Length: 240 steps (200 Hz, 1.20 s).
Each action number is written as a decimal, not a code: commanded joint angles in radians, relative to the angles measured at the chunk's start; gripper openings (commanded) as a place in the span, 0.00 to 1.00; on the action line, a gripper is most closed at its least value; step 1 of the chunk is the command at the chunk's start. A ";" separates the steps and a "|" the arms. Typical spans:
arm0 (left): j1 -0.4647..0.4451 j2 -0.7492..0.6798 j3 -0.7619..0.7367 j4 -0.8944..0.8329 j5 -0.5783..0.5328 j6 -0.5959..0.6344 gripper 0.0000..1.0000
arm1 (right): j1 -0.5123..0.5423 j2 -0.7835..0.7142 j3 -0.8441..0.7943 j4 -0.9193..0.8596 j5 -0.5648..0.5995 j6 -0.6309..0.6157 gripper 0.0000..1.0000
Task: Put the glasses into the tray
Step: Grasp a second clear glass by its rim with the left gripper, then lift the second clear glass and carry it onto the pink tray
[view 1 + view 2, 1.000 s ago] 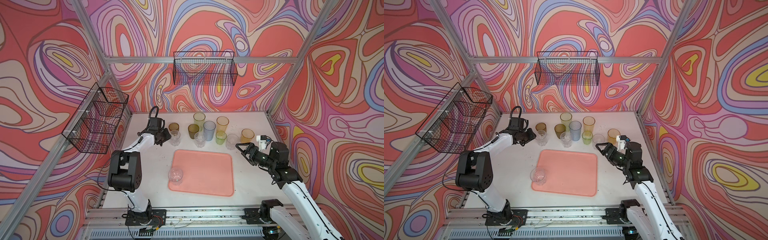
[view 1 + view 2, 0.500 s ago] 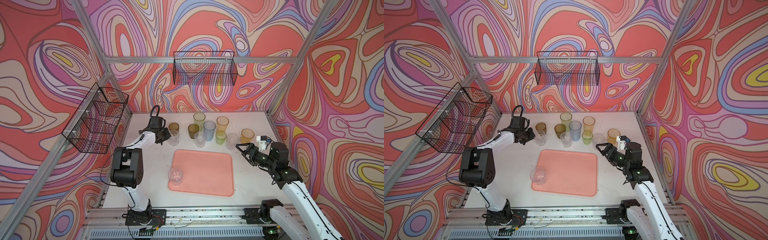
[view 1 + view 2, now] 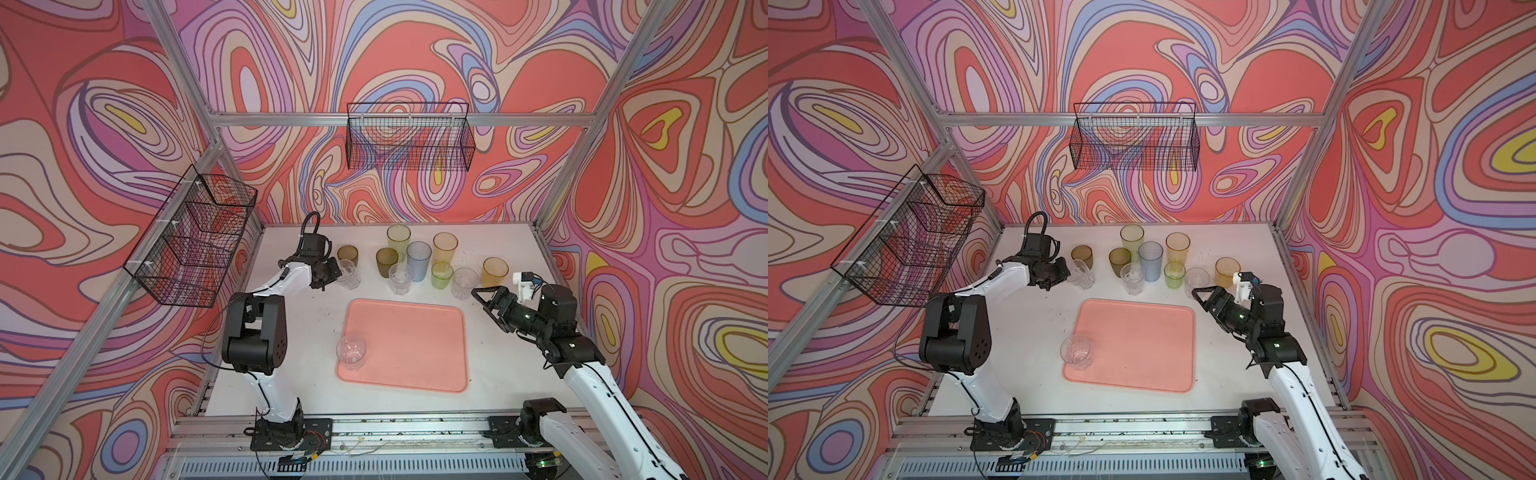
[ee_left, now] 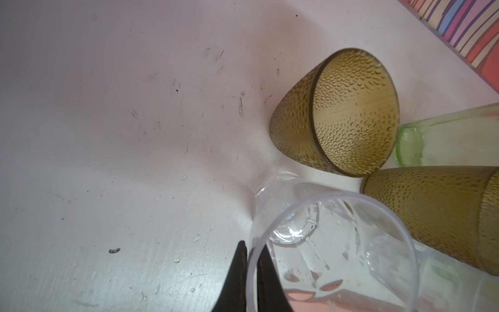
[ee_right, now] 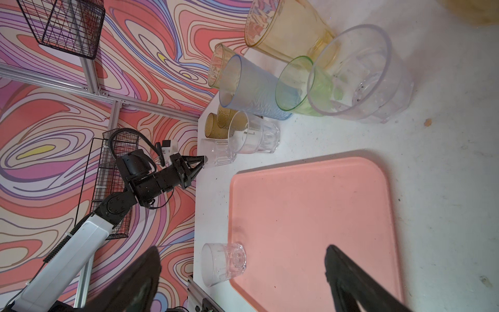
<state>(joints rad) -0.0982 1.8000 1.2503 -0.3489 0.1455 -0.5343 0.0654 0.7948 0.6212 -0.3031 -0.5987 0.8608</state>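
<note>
My left gripper (image 3: 333, 271) (image 4: 252, 252) is shut on the rim of a short clear faceted glass (image 3: 348, 275) (image 4: 332, 243) at the back left, one finger inside the rim and one outside. Behind it stand two brown glasses (image 4: 351, 113). The pink tray (image 3: 415, 332) (image 5: 310, 210) lies mid-table with one clear glass (image 3: 351, 353) (image 5: 222, 263) in its front-left corner. My right gripper (image 3: 484, 293) (image 5: 241, 254) hovers open and holds nothing, right of the tray, beside a clear glass (image 3: 464, 282) and an amber glass (image 3: 495, 271).
Behind the tray stand tall yellow (image 3: 399, 239), blue-grey (image 3: 418, 262) and orange (image 3: 445, 247) glasses, a green one (image 3: 441, 275) and another clear one (image 3: 400, 278). Black wire baskets hang on the left wall (image 3: 191, 241) and the back wall (image 3: 409, 141).
My left gripper has closed onto the rim of the clear glass at the back left. The right arm has not moved.
</note>
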 commanded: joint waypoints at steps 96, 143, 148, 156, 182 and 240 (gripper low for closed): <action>0.000 -0.335 -0.168 -0.017 0.018 -0.007 0.03 | 0.004 0.024 -0.033 0.023 0.012 0.033 0.98; -0.059 -0.458 -0.231 -0.076 -0.023 0.016 0.02 | 0.003 0.028 -0.044 0.049 0.010 0.050 0.97; -0.069 -0.464 -0.234 -0.088 -0.028 0.020 0.02 | 0.003 0.027 -0.044 0.046 0.013 0.049 0.97; -0.086 -0.475 -0.237 -0.109 -0.039 0.025 0.01 | 0.003 0.028 -0.043 0.040 0.017 0.045 0.97; -0.168 -0.510 -0.250 -0.162 -0.117 0.046 0.01 | 0.003 0.029 -0.041 0.036 0.025 0.040 0.97; -0.274 -0.537 -0.303 -0.230 -0.189 0.047 0.00 | 0.003 0.034 -0.045 0.035 0.033 0.038 0.97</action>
<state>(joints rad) -0.3462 1.2896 0.9730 -0.5301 0.0132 -0.4969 0.0654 0.8276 0.5880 -0.2806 -0.5873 0.9062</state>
